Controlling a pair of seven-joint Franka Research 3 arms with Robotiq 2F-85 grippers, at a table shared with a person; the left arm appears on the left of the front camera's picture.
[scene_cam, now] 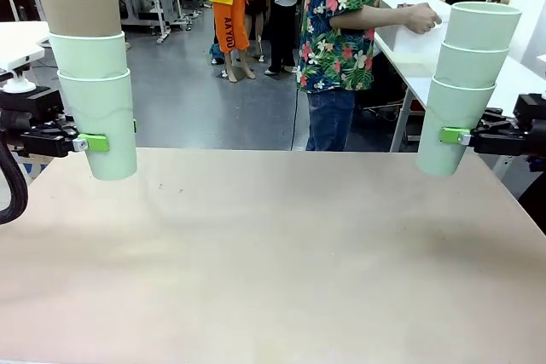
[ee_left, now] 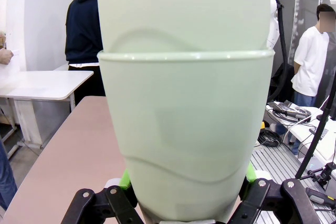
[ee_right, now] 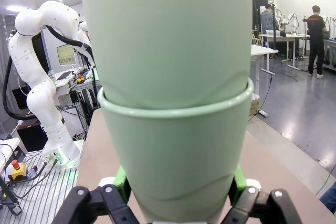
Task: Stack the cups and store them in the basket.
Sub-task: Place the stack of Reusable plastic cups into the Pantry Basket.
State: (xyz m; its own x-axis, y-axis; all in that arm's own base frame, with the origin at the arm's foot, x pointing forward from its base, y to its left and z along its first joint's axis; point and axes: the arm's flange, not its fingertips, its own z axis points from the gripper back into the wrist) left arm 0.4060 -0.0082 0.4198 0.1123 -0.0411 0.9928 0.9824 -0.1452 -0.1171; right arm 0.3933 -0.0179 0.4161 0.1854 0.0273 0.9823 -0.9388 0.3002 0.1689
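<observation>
Two stacks of cups are held up over the far side of the table (scene_cam: 273,253), one at each far corner.

The left end effector (scene_cam: 102,143) comes in level from the left edge. It is clamped on the bottom cup of the left stack (scene_cam: 95,91), low on its wall. This stack is three cups nested roughly upright: two pale mint green, with the tan-brown cup (scene_cam: 81,12) on top. In the left wrist view the green pads (ee_left: 126,180) press flat on either side of the bottom cup.

The right end effector (scene_cam: 449,135) reaches in from the right edge and grips the right stack (scene_cam: 467,83) the same way, by its lowest cup. All three cups here are mint green, and the stack leans slightly with its top toward the right. In the right wrist view both pads bear against the cup wall, so the jaws are closed on it.

From the front, the bases of both stacks hang near the table's far edge. Neither touches the surface.

A person (scene_cam: 341,31) in a flowered shirt stands beyond the far edge, both hands (scene_cam: 421,17) on a white box behind.
</observation>
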